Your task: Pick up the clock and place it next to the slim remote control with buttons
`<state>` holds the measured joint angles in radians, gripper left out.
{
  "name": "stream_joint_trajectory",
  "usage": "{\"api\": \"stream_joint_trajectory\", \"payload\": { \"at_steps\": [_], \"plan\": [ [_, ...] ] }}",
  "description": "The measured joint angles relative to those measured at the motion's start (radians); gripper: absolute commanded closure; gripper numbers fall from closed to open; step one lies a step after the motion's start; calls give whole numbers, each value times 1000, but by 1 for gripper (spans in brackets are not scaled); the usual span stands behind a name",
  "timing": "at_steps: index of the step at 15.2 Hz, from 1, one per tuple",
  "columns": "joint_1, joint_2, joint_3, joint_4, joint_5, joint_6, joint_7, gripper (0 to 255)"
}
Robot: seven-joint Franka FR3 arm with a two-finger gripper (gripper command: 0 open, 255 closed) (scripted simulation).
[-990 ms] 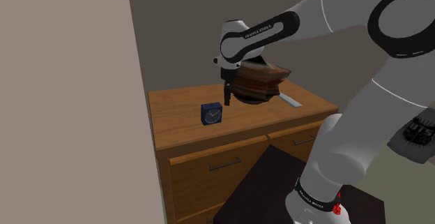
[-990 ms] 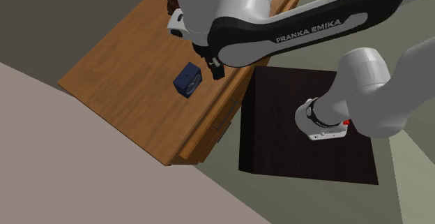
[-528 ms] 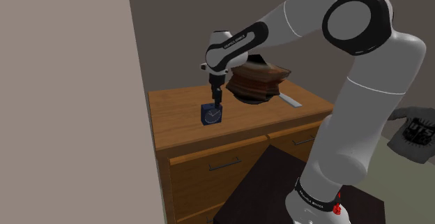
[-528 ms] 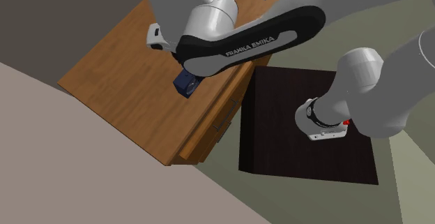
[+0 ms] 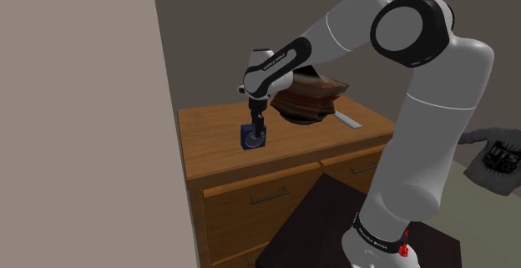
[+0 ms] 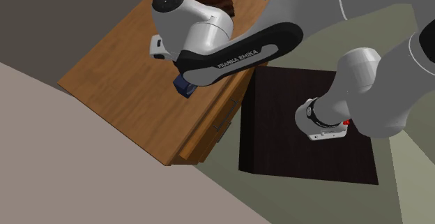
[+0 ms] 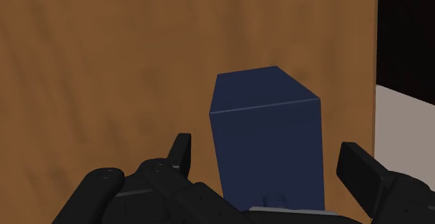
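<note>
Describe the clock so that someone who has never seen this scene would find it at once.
Start at the wooden dresser. On its top, near the front edge above the drawers, a small box stands between the open fingers of the black tool. That clock is dark blue and upright, unlike the brown stack and the flat grey remote farther along the top.

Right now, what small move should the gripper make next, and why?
Probably close the fingers on the clock. In the wrist view the open gripper straddles the blue clock, one finger on each side with a gap. In the shoulder view it reaches down below the clock's top on the dresser.
</note>
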<state>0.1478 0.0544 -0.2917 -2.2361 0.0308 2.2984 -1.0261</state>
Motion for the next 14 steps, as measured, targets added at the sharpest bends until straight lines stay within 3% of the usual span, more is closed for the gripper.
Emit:
{"api": "stream_joint_trajectory", "payload": {
  "at_steps": [6, 7, 14],
  "plan": [
    [-1, 4, 0, -1, 2, 6, -2, 0],
    [-1, 4, 0, -1, 2, 6, -2, 255],
    [-1, 4, 0, -1, 2, 6, -2, 255]
  ]
}}
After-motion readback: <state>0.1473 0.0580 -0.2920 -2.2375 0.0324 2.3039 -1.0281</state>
